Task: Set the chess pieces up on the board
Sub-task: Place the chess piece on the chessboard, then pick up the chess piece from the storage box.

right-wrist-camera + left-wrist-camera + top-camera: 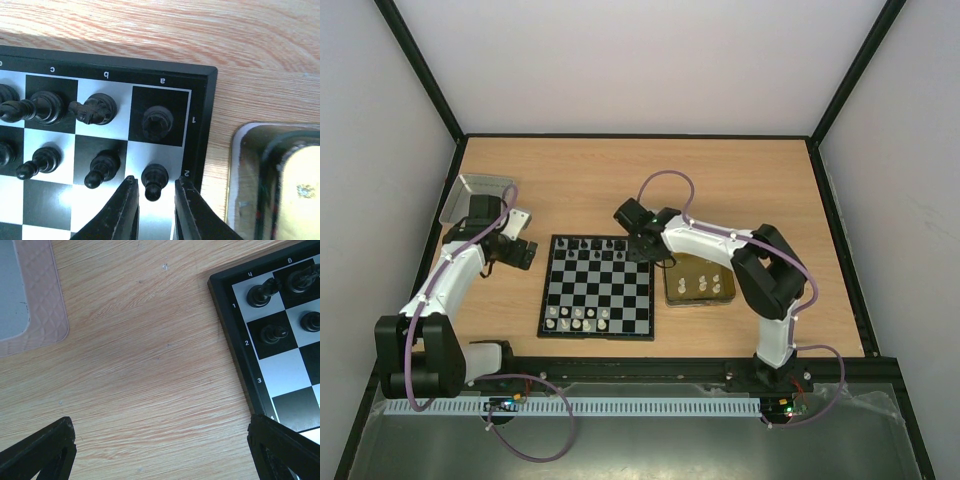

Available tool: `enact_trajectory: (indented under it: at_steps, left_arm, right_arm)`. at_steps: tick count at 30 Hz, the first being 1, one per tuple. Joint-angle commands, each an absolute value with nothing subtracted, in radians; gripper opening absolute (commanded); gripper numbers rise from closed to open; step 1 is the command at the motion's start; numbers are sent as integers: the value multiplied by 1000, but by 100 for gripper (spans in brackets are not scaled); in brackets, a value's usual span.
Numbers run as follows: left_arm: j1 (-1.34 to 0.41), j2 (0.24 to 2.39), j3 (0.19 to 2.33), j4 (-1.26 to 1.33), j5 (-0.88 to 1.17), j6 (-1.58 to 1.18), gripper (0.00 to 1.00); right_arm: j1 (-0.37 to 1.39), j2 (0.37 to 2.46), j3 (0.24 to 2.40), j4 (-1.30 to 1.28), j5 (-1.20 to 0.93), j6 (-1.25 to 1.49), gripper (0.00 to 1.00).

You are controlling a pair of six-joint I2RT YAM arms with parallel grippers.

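Right gripper [156, 182] has its jaws close on both sides of a black pawn [154, 179], with a thin gap each side, so nothing is held. A crooked lift could tip it into the next pawn [102, 167]. It stands near the corner of the board [200, 130]. Left gripper [160, 422] is wide open over the table [150, 365]. Gold tray [698, 303] holds white pieces [703, 283].

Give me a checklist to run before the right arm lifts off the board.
1. Black pawn upright inside its square: ok.
2. Right jaws parted, with a sliver of gap on each side of it: ok.
3. Neighbouring pawn standing, untouched: ok.
4. Left jaws wide, empty, off the board: ok.
5. All pieces on the board: not ok, white pieces sit in the gold tray.
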State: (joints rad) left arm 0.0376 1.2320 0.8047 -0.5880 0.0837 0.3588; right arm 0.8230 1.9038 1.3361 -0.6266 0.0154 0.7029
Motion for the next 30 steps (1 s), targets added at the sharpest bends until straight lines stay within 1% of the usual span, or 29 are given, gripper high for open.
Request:
enact_trajectory:
  at_steps: [1, 7, 13, 18, 19, 20, 24, 30]
  left_arm:
    - [32, 1233, 812, -597, 69, 361, 94]
    - [33, 1225, 827, -612, 54, 365, 94]
    - [33, 1223, 823, -613, 47, 365, 94]
    - [33, 1223, 822, -603, 43, 359, 94]
    - [32, 1224, 823, -601, 43, 358, 94]
    - [32, 1226, 824, -599, 42, 358, 94]
    - [32, 1235, 828, -593, 43, 354, 94]
    - [31, 1246, 832, -564, 49, 349, 94]
  right_arm:
    - [811, 1815, 1363, -685, 65, 699, 20]
    - [778, 1659, 1281, -711, 105, 712, 21]
    - [735, 1488, 1104, -727, 107, 735, 22]
    - [717, 1351, 955, -717, 87, 773, 40]
    - [715, 1329, 934, -715, 82, 779, 43]
    - [714, 1310, 916, -715, 77, 786, 44]
    - [715, 1261, 872, -714, 65, 794, 44]
    - [714, 1271, 852, -680, 17, 761, 35]
